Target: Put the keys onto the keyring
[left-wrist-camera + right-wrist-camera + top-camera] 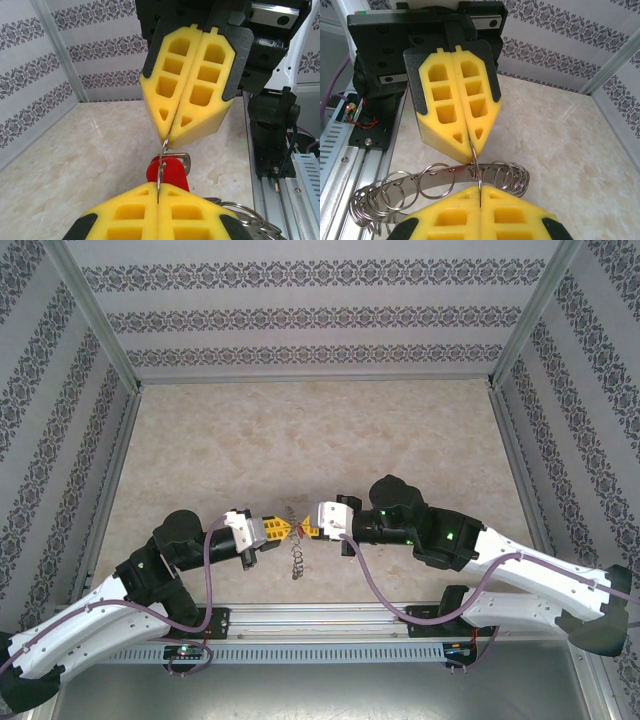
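Two yellow-padded robot grippers meet tip to tip above a beige marbled tabletop point(300, 440). The left gripper point(283, 531) and right gripper point(310, 531) are both clamped shut on one thin wire loop point(475, 160). A tiny bright red oblong key point(170, 175) sits right at that loop, and the flat grey metal keyring point(461, 172) hangs below. Threading seems under way; the next move probably calls for working the key round the coil without losing either pinch

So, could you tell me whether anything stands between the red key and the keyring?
Nothing visible does. The left pincer and right pincer, both shut, pinch one thin wire loop of the keyring between their tips, and the red key sits right against that loop.
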Controlling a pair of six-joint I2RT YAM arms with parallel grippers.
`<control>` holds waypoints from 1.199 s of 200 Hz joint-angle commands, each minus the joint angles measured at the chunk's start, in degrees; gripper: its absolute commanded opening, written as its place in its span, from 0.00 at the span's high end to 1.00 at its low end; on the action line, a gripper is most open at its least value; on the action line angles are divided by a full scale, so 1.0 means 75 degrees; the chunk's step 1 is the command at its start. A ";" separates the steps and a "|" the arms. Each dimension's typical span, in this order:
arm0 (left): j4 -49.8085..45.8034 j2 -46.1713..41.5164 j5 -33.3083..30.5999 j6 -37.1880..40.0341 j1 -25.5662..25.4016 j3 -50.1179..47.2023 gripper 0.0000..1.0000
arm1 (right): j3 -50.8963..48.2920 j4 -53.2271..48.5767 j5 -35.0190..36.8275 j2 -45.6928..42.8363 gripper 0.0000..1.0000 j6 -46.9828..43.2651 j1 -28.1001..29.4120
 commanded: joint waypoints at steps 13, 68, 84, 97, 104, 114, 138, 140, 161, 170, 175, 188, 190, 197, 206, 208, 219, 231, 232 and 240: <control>0.0337 -0.0103 0.0016 0.0126 -0.0124 0.0009 1.00 | -0.0013 0.0169 -0.0151 -0.0019 1.00 0.0145 -0.0017; 0.0352 -0.0097 0.0024 0.0120 -0.0125 -0.0008 1.00 | -0.0024 0.0208 -0.0223 0.0031 1.00 0.0186 -0.0020; 0.0352 -0.0102 0.0025 0.0109 -0.0125 -0.0002 1.00 | -0.0036 0.0202 -0.0173 0.0021 1.00 0.0170 -0.0013; 0.0360 -0.0100 0.0024 0.0106 -0.0125 -0.0005 1.00 | -0.0036 0.0213 -0.0175 0.0020 1.00 0.0162 -0.0019; 0.0351 -0.0111 0.0029 0.0097 -0.0125 -0.0002 1.00 | -0.0027 0.0224 -0.0168 0.0024 1.00 0.0168 -0.0013; 0.0358 -0.0112 0.0031 0.0096 -0.0125 -0.0002 1.00 | -0.0031 0.0231 -0.0152 0.0036 1.00 0.0159 -0.0014; 0.0350 -0.0112 0.0039 0.0097 -0.0125 -0.0008 1.00 | -0.0033 0.0270 -0.0127 0.0061 1.00 0.0150 -0.0016; 0.0359 -0.0112 0.0040 0.0097 -0.0125 -0.0003 1.00 | -0.0026 0.0265 -0.0128 0.0066 1.00 0.0155 -0.0022; 0.0368 -0.0112 0.0050 0.0097 -0.0125 -0.0013 1.00 | -0.0019 0.0284 -0.0127 0.0088 1.00 0.0145 -0.0030; 0.0368 -0.0112 0.0049 0.0097 -0.0117 -0.0023 1.00 | -0.0016 0.0301 -0.0110 0.0096 1.00 0.0148 -0.0033; 0.0367 -0.0113 0.0044 0.0097 -0.0125 -0.0020 1.00 | -0.0013 0.0296 -0.0127 0.0112 1.00 0.0148 -0.0025; 0.0372 -0.0124 0.0043 0.0101 -0.0125 -0.0020 1.00 | -0.0007 0.0310 -0.0128 0.0117 1.00 0.0151 -0.0033; 0.0370 -0.0124 0.0044 0.0098 -0.0125 -0.0015 1.00 | -0.0002 0.0316 -0.0120 0.0115 1.00 0.0152 -0.0027; 0.0369 -0.0124 0.0046 0.0094 -0.0131 -0.0020 1.00 | -0.0001 0.0320 -0.0112 0.0121 1.00 0.0132 -0.0025; 0.0363 -0.0124 0.0044 0.0086 -0.0125 -0.0014 1.00 | -0.0001 0.0319 -0.0128 0.0122 1.00 0.0133 -0.0027; 0.0365 -0.0118 0.0041 0.0085 -0.0131 -0.0014 1.00 | -0.0001 0.0324 -0.0120 0.0122 1.00 0.0133 -0.0025; 0.0370 -0.0124 0.0043 0.0085 -0.0125 -0.0014 1.00 | 0.0011 0.0331 -0.0111 0.0126 1.00 0.0139 -0.0031; 0.0363 -0.0124 0.0047 0.0085 -0.0122 -0.0014 1.00 | 0.0011 0.0339 -0.0108 0.0132 1.00 0.0139 -0.0029; 0.0368 -0.0124 0.0050 0.0085 -0.0124 -0.0020 1.00 | 0.0005 0.0335 -0.0101 0.0135 1.00 0.0136 -0.0027; 0.0365 -0.0130 0.0046 0.0086 -0.0125 -0.0014 1.00 | 0.0011 0.0339 -0.0105 0.0131 1.00 0.0138 -0.0035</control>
